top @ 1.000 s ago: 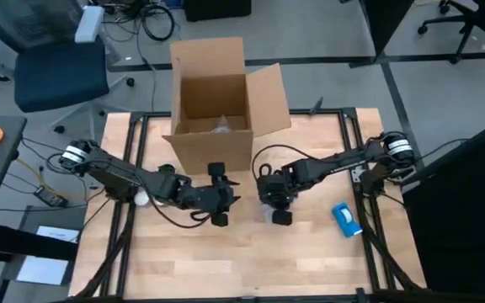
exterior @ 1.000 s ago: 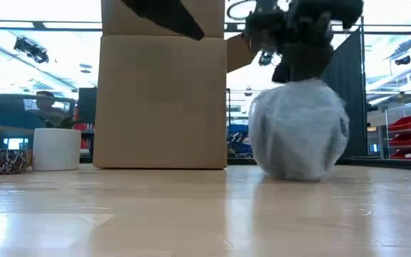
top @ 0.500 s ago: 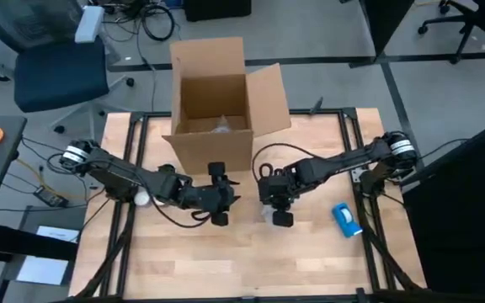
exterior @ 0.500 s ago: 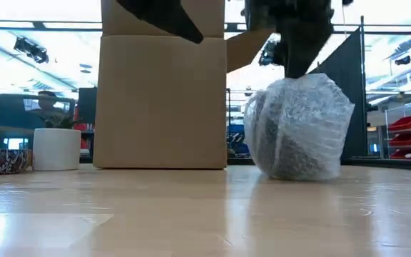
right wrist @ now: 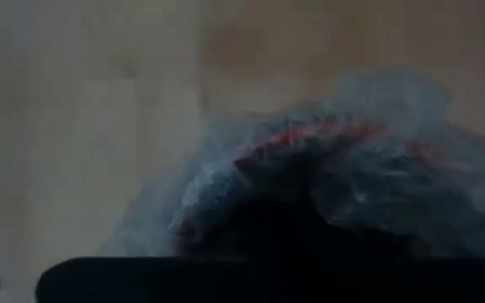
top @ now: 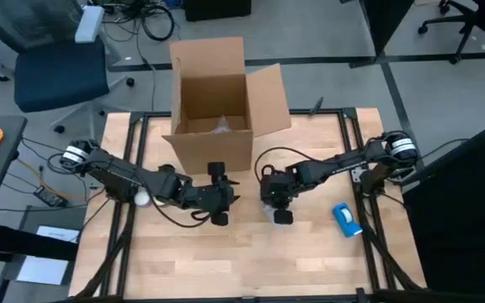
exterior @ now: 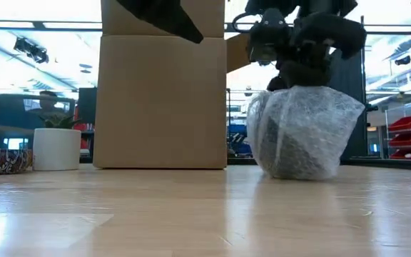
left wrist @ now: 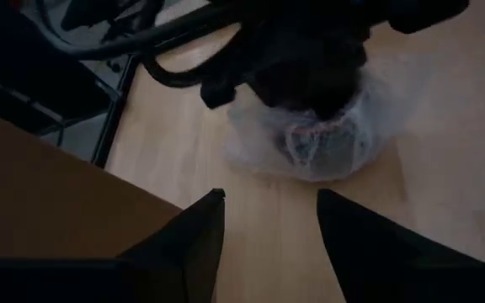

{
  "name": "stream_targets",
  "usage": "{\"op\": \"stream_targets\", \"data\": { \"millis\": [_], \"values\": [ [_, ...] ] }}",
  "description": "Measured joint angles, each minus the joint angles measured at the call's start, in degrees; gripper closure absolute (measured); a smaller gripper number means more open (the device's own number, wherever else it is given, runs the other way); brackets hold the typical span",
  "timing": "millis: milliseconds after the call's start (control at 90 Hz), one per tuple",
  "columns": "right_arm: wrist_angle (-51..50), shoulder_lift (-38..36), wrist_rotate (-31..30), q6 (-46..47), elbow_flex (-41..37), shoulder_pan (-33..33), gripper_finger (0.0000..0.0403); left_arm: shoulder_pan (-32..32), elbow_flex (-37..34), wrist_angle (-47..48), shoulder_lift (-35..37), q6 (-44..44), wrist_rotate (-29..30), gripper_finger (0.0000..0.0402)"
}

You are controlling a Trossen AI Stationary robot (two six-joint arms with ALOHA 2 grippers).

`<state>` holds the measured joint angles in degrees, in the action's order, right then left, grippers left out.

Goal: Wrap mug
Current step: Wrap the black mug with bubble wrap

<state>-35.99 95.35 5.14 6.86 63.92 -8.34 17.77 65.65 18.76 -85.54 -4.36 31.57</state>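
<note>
One mug (exterior: 302,132), swathed in bubble wrap (left wrist: 310,139), standing on the worktop (top: 310,261) right of centre, in front of the box (top: 213,105); red glimpsed through the film in both wrist views. Judged light but fragile inside; wrap soft, springy, slippery, apt to shift or unroll if pinched by a loose fold. Best held from above across the gathered top, or across the full girth; handle hidden under the film, not to be relied on.

Right hand (exterior: 302,68) pressed down on top of the bundle; whether clenched on the wrap or merely resting, cannot tell. Left hand (top: 219,198) just beside it toward the worktop's left, fingers (left wrist: 192,244) spread, grasping nothing, pointed at the bundle.

Also noted:
- Box, flaps up, at the far edge, touching neither hand; something pale inside. Near wall stands close behind the bundle, so any lift toward it must clear that wall.
- Blue object (top: 346,219) near the right edge, apart from the bundle.
- White pot (exterior: 56,148) and patterned dish (exterior: 2,160) in the low view, well apart to one side.
- Small white thing (top: 141,199) under the left arm.
- Person (exterior: 45,103) seated beyond the worktop.

Right arm's cable looped near the bundle; possible snag.
</note>
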Motion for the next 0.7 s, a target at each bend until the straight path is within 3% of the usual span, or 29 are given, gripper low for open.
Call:
{"op": "stream_targets", "data": {
  "millis": [178,422,567,700],
  "values": [
    [0.11,0.16,7.42,-0.44,0.67,-0.55,0.0403,-3.79,0.02,0.23,-2.77,4.61,-19.32,0.0229],
    [-7.3,0.35,11.5,0.89,5.33,-3.29,0.0403,-7.71,0.02,-0.72,-11.22,5.86,-22.32,0.0229],
    [-14.79,0.35,7.06,1.79,10.76,-5.93,0.0403,-8.38,-0.03,-3.67,-15.97,4.52,-26.81,0.0229],
    [-19.69,0.33,4.24,3.62,15.24,-8.22,0.0403,-8.39,0.02,-5.72,-18.08,3.25,-27.37,0.0229]
  ]
}}
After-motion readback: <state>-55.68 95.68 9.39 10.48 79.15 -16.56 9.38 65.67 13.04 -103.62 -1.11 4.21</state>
